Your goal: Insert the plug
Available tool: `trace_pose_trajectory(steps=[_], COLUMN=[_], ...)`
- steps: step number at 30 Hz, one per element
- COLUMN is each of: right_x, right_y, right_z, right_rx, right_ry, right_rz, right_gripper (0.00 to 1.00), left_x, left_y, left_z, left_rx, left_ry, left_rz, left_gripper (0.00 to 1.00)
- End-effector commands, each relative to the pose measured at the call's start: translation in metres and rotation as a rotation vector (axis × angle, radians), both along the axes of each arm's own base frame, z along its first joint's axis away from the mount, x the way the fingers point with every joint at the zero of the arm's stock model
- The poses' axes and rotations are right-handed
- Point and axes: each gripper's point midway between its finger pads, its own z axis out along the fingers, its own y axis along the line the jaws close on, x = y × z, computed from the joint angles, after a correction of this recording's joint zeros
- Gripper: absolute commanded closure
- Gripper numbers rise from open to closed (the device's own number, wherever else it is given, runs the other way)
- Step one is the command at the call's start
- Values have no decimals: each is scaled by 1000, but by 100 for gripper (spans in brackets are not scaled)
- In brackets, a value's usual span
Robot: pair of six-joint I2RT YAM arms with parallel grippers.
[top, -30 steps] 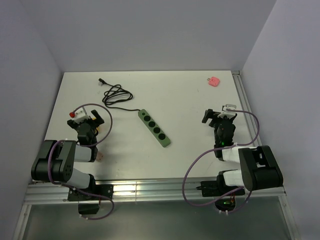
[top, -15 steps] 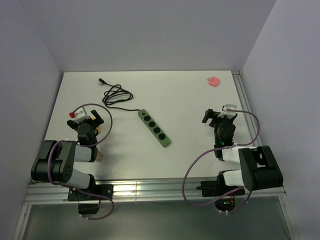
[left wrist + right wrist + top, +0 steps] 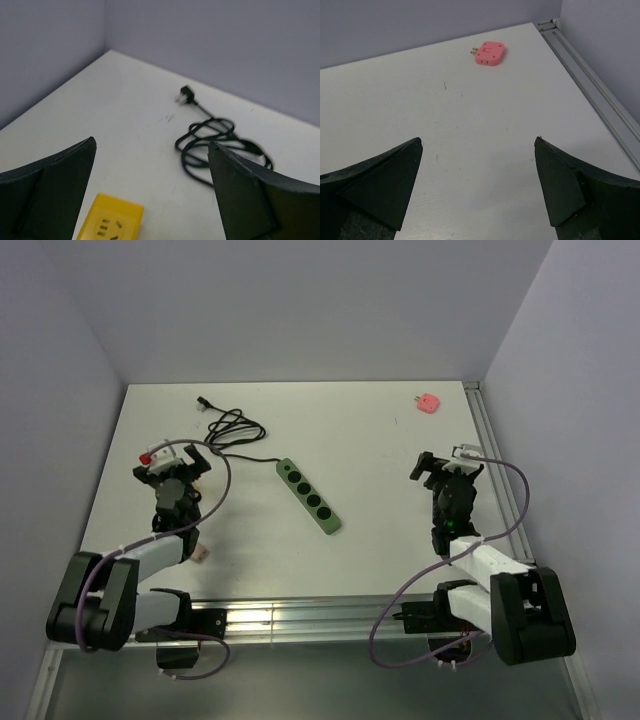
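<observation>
plug [image 3: 204, 402]: on table at 11 o'clock, loose, head toward 10, cord [image 3: 235, 430] trailing toward 4 into a coil | strip [image 3: 309, 496]: centre, long axis 11-to-5, sockets up | left gripper [image 3: 175, 463]: fingers spread, released | right gripper [image 3: 447, 466]: fingers spread, released | pink adapter [image 3: 428, 401]: 1 o'clock

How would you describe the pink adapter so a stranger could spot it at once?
On the white table, look to the far right corner, next to the metal rail. The pink adapter lies flat there on its own, short prongs on one edge. It is the only pink thing; the green power strip and black cable sit further left.
</observation>
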Motion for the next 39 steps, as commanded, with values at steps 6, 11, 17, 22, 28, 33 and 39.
trace_pose_trajectory(steps=[6, 11, 17, 22, 28, 33, 39], right_x=[-2, -3, -2, -12, -4, 10, 22], right_y=[4, 5, 20, 14, 15, 26, 35], right_z=[39, 49, 62, 60, 50, 33, 21], right_rx=[84, 193, 304, 414, 378, 367, 363], right_ry=[-78, -76, -50, -96, -6, 110, 202], right_rz=[-62, -96, -45, -80, -86, -50, -3], right_gripper=[0, 0, 0, 0, 0, 0, 1], left_x=[9, -12, -11, 1, 10, 17, 21], left_y=[-7, 35, 29, 5, -7, -21, -28], left_z=[65, 47, 56, 62, 66, 70, 75], left_rx=[-161, -451, -538, -535, -572, -589, -619], left_ry=[-112, -51, -45, 0, 54, 108, 130], left_rz=[30, 426, 417, 235, 102, -5, -50], left_gripper=[1, 0, 0, 1, 1, 1, 0])
